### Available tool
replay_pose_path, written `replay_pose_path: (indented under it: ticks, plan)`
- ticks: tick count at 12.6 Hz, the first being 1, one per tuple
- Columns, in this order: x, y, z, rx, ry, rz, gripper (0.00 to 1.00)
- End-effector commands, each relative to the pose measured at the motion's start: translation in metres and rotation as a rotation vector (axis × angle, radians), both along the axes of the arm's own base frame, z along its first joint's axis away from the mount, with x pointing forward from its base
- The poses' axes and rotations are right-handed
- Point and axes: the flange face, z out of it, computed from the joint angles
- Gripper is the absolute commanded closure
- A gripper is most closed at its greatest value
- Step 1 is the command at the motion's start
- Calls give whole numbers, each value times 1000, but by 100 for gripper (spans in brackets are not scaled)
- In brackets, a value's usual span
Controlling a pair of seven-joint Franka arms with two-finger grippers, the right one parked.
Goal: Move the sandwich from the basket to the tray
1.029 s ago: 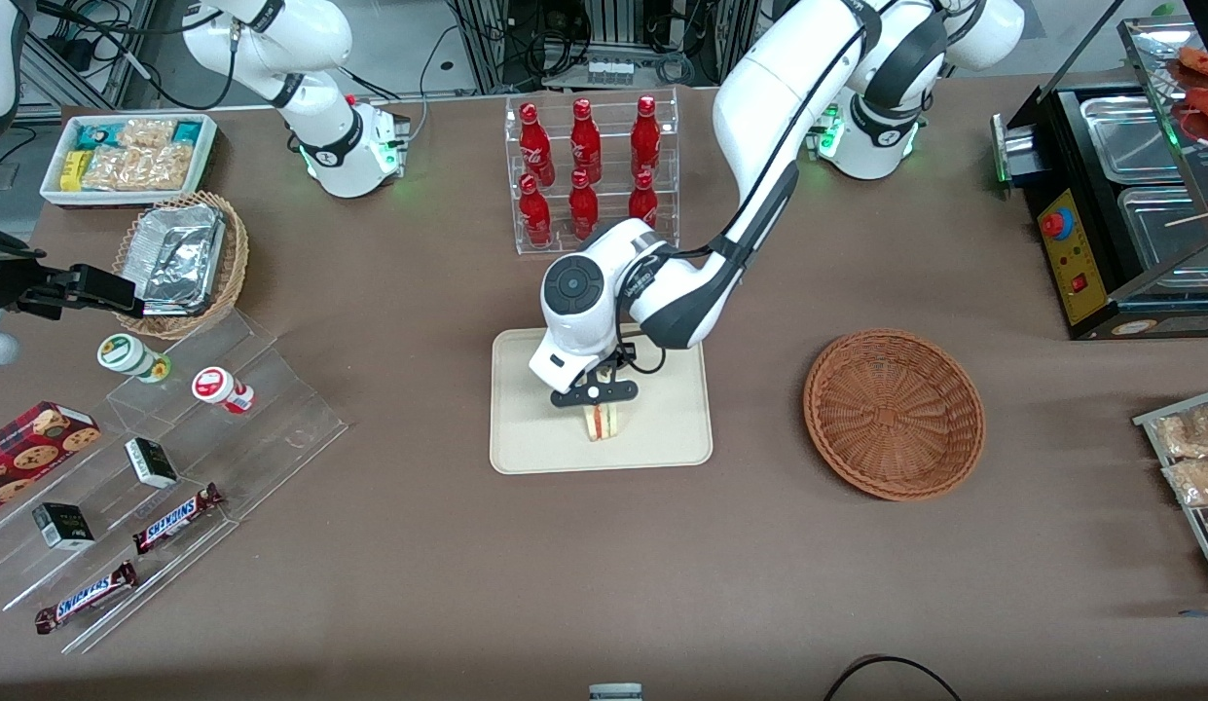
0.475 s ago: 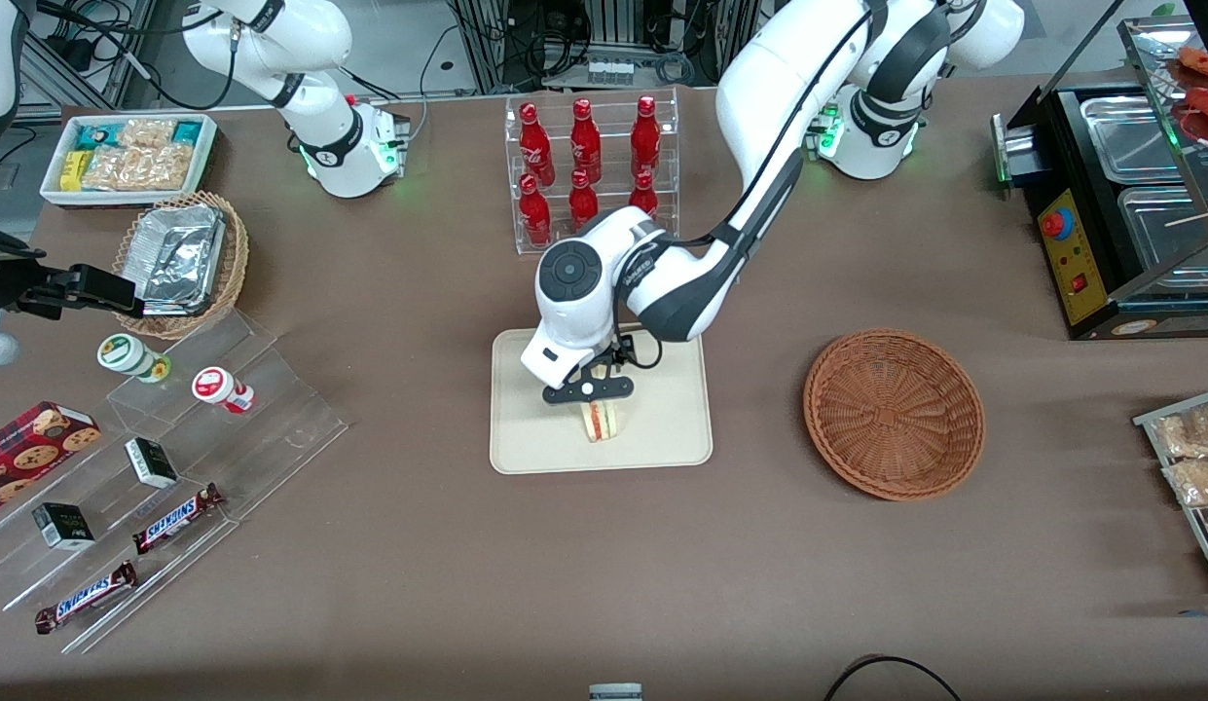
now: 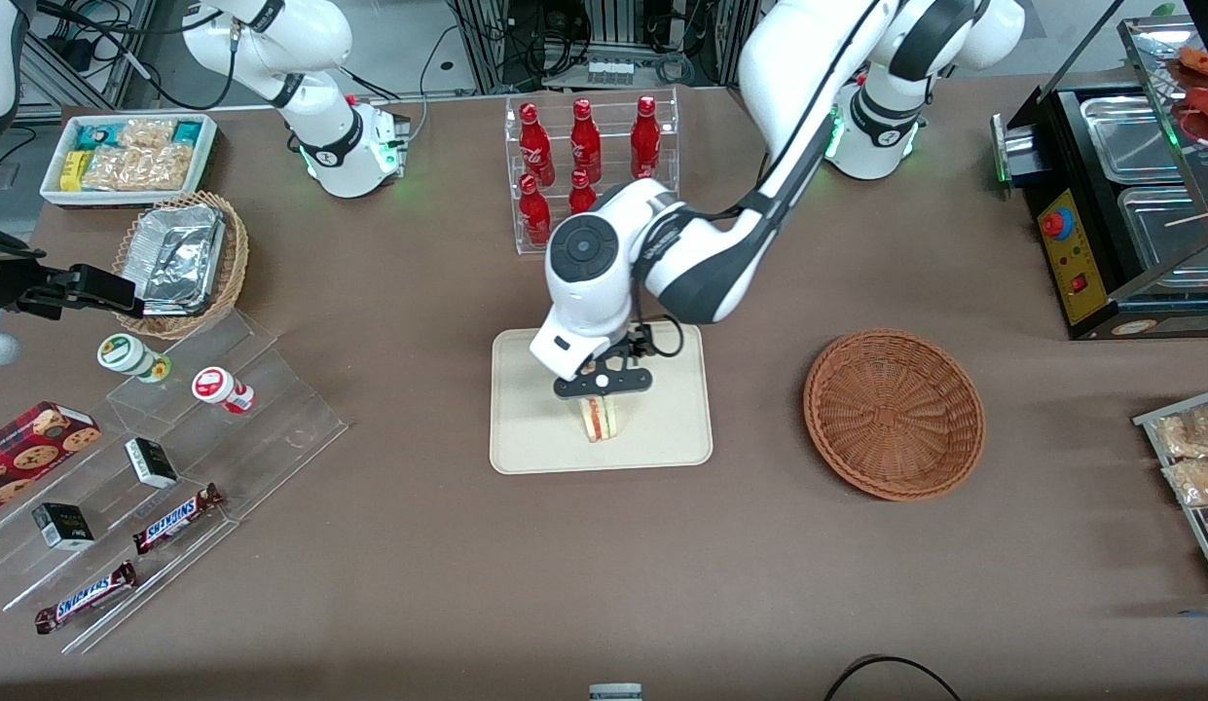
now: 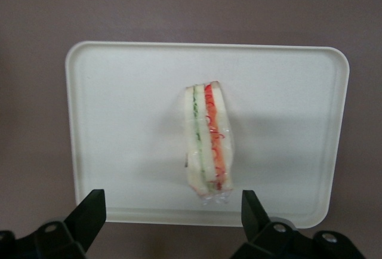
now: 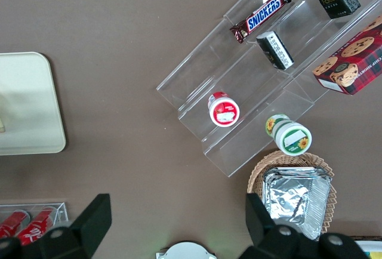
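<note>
The sandwich, a clear-wrapped wedge with red and green filling stripes, stands on its edge on the cream tray. My gripper hangs open well above it, its black fingers spread wide and holding nothing. The sandwich is apart from both fingers. The reddish-brown wicker basket sits empty toward the working arm's end of the table.
An acrylic rack of red bottles stands farther from the front camera than the tray. Clear stepped shelves with snack bars and cups, a tan foil-tray basket and a white snack tub lie toward the parked arm's end. A black food warmer stands past the basket.
The gripper has risen off the sandwich and the wrist has lifted away from the tray. The sandwich stays standing on the tray where it was.
</note>
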Motion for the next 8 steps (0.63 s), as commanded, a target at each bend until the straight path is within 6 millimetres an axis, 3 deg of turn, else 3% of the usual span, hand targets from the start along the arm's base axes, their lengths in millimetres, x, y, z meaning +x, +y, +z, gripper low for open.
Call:
replay_pose_path:
  ticks: [1, 3, 4, 8]
  plan:
    - [12, 46, 44, 38, 34, -9, 0]
    - [35, 105, 68, 28, 46, 37, 0]
    - [32, 119, 77, 24, 46, -10, 0]
    - [55, 211, 96, 18, 60, -48, 0]
